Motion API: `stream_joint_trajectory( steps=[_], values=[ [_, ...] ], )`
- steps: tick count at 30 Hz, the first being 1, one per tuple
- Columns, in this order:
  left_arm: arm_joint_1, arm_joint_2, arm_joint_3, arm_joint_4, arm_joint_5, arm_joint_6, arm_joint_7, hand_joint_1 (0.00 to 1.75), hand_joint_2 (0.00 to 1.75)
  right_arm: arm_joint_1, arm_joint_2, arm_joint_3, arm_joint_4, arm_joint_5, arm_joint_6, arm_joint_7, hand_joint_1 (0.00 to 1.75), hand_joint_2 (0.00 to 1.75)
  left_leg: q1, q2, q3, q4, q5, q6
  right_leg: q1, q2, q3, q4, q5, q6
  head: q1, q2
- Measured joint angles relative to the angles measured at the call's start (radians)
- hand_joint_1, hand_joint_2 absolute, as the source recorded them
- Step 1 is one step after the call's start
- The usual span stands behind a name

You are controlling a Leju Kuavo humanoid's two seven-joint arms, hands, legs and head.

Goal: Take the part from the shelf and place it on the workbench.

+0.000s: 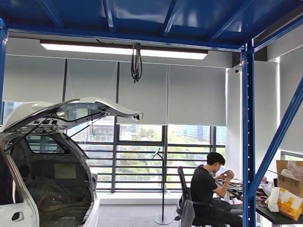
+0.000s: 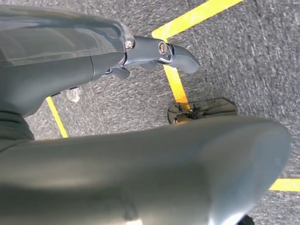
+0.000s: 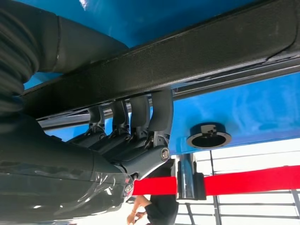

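Three views, each facing a different part of the room

The head view looks level across the room at a white car (image 1: 42,161), blue steel posts (image 1: 248,137) and far windows. The left wrist view points down, close behind the left hand (image 2: 155,51), at grey floor (image 2: 254,61) with yellow lines (image 2: 176,84). The right wrist view sits very near the right hand (image 3: 134,126), facing a black bar (image 3: 198,61) and a blue surface. The seated person in black appears in both the head view and the right wrist view.

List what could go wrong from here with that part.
1. The right hand grips the long black part with its fingers hooked over it. The part reaches far past the hand, so it might tilt or slip.
2. A red barrier belt is close by, and the part's end could catch it.
3. A person sits at a table; turning with the part may bring it near them.
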Motion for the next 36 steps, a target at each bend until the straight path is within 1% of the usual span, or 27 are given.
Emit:
stream_joint_trajectory(
  steps=[7, 10, 12, 14, 16, 19, 21, 24, 28, 32, 34, 36],
  values=[
    [-0.001, 0.000, -0.010, 0.000, 0.013, 0.012, -0.006, 0.00, 1.75, 0.010, -0.016, 0.002, -0.040, -0.046, -0.009, -0.029, 1.75, 1.75, 0.000, 0.000, 0.000, 0.000, 0.000, 0.000, 0.000, 0.001, 0.000, 0.000, 0.000, 0.000, 0.000, 0.000],
    [0.000, 0.000, -0.010, 0.000, 0.028, 0.012, -0.007, 0.00, 1.75, 0.029, -0.022, 0.004, -0.099, -0.091, 0.001, -0.055, 1.75, 1.75, 0.000, 0.000, 0.000, 0.000, 0.000, 0.000, 0.000, 0.001, 0.000, 0.000, 0.000, 0.000, 0.000, 0.000],
    [0.002, 0.000, -0.008, 0.000, 0.042, 0.010, -0.009, 0.00, 1.75, 0.054, -0.025, 0.008, -0.176, -0.153, 0.028, -0.080, 1.75, 1.75, 0.000, 0.000, -0.001, 0.000, 0.000, 0.000, 0.000, 0.001, -0.001, 0.000, 0.000, 0.000, 0.000, 0.000],
    [0.005, 0.000, -0.005, 0.000, 0.056, 0.006, -0.016, 0.00, 1.75, 0.081, -0.030, 0.014, -0.273, -0.237, 0.074, -0.095, 1.75, 1.75, 0.000, 0.000, -0.001, 0.000, 0.000, 0.000, 0.000, 0.001, -0.002, 0.000, 0.000, 0.000, 0.000, 0.000],
    [0.009, 0.000, 0.000, 0.000, 0.071, 0.000, -0.030, 0.00, 1.75, 0.111, -0.039, 0.023, -0.381, -0.366, 0.128, -0.123, 1.75, 1.75, 0.000, 0.000, -0.002, 0.000, 0.000, 0.000, 0.000, 0.000, -0.002, 0.000, 0.000, 0.000, 0.000, 0.000],
    [0.016, 0.001, 0.018, 0.000, 0.114, -0.027, -0.061, 0.00, 1.75, 0.169, -0.061, 0.030, -0.572, -0.646, 0.220, -0.179, 1.75, 1.75, 0.000, 0.000, -0.002, 0.000, 0.000, 0.000, 0.000, 0.000, -0.003, 0.000, 0.000, 0.000, 0.000, 0.000],
    [0.019, 0.003, 0.036, 0.000, 0.142, -0.040, -0.075, 0.00, 1.75, 0.209, -0.082, 0.029, -0.706, -0.825, 0.264, -0.203, 1.75, 1.75, 0.000, 0.000, -0.003, 0.000, 0.000, 0.000, 0.000, -0.001, -0.003, 0.000, -0.001, -0.001, 0.000, 0.000],
    [0.023, 0.007, 0.059, 0.000, 0.159, -0.030, -0.061, 0.00, 1.75, 0.265, -0.117, 0.021, -0.896, -1.008, 0.303, -0.221, 1.75, 1.75, 0.000, 0.000, -0.003, 0.000, 0.000, 0.000, 0.000, 0.000, -0.003, 0.000, -0.001, -0.001, 0.000, 0.000],
    [0.026, 0.016, 0.080, 0.000, 0.164, 0.009, 0.004, 0.00, 1.75, 0.339, -0.144, 0.000, -1.100, -1.176, 0.357, -0.249, 1.75, 1.75, -0.001, 0.000, -0.003, 0.000, 0.000, 0.000, 0.000, 0.000, -0.003, 0.000, -0.001, -0.001, 0.000, 0.000],
    [0.030, 0.029, 0.098, 0.000, 0.176, 0.040, 0.045, 0.00, 1.75, 0.401, -0.181, -0.005, -1.221, -1.313, 0.433, -0.221, 1.75, 1.75, 0.000, 0.000, -0.002, 0.000, 0.000, 0.000, 0.000, 0.000, -0.003, 0.000, -0.001, -0.001, 0.000, 0.000],
    [0.034, 0.034, 0.104, 0.000, 0.178, 0.047, 0.054, 0.00, 1.75, 0.427, -0.204, -0.003, -1.248, -1.332, 0.458, -0.249, 1.75, 1.75, 0.000, 0.000, -0.002, 0.000, 0.000, 0.000, 0.000, 0.000, -0.003, 0.000, -0.001, -0.001, 0.000, 0.000],
    [0.037, 0.039, 0.106, 0.000, 0.175, 0.049, 0.057, 0.00, 1.75, 0.452, -0.218, 0.000, -1.275, -1.316, 0.466, -0.292, 1.75, 1.75, 0.000, 0.000, -0.002, 0.000, 0.000, 0.000, 0.000, 0.000, -0.003, 0.000, -0.001, -0.001, 0.000, 0.000]
  ],
)
